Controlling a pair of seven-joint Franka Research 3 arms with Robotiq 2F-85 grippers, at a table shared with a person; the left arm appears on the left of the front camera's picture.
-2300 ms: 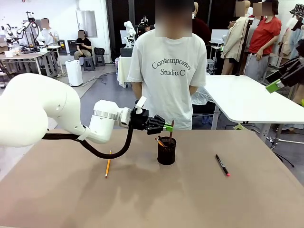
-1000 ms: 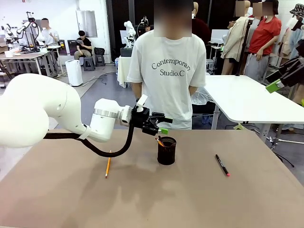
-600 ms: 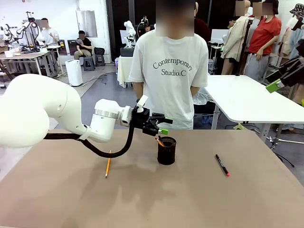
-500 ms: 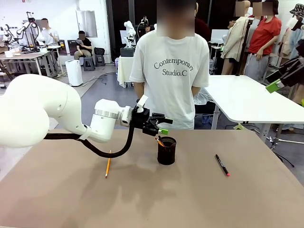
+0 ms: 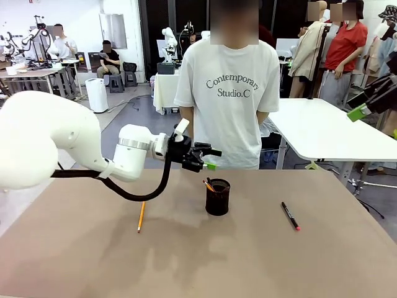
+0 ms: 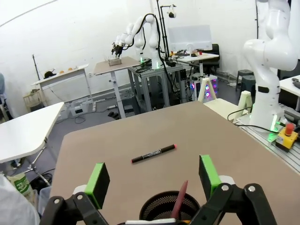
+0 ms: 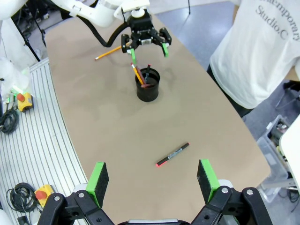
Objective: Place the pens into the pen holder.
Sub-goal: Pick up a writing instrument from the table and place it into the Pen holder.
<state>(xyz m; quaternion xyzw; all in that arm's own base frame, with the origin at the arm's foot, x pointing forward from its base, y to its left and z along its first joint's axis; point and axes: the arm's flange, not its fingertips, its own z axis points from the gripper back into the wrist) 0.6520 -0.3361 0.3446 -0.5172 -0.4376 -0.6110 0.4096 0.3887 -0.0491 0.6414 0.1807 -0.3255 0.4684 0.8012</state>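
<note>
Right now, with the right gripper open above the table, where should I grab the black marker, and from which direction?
Take the black marker mid-barrel, from straight above, fingers closing across its width. It lies flat on the table, well apart from the pen holder, so nothing crowds it, and a side approach probably couldn't get under it. The open right gripper faces it from above.

Grey floor [image 5: 133, 118] runs between a white wall [image 5: 74, 18] and a white table [image 5: 322, 133].

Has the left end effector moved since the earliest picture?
Yes. The left end effector has drawn back to picture left, away from above the black cup.
</note>
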